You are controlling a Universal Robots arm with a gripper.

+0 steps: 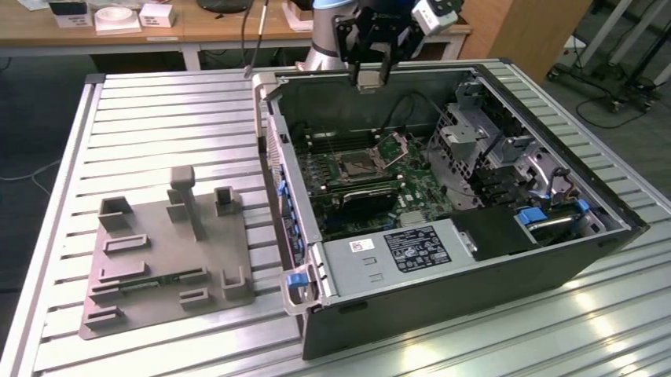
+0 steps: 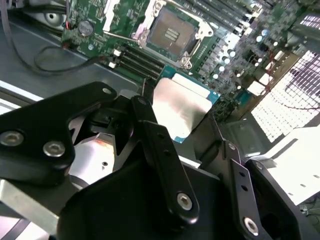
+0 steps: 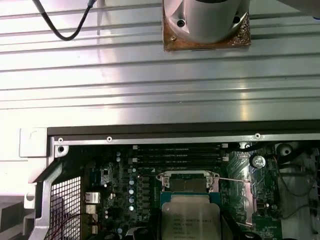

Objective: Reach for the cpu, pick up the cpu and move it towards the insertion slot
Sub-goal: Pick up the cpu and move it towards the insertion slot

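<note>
Gripper (image 1: pixel 369 81): above the open computer case (image 1: pixel 587 236), its black fingers (image 2: pixel 162 155) pinching the cpu.
Cpu (image 2: pixel 182 107): flat square chip, silvery face, teal-green edge, held over the motherboard (image 1: pixel 362 177).
Insertion slot (image 2: pixel 170 32): silver-framed, open, just beyond the chip.
Grey fixture (image 1: pixel 163 255): on the counter (image 1: pixel 157 118), well apart.

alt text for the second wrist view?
The claw holds the cpu, silver face showing, above the open computer's motherboard. Beyond it sits the empty insertion slot, its metal frame raised.
</note>
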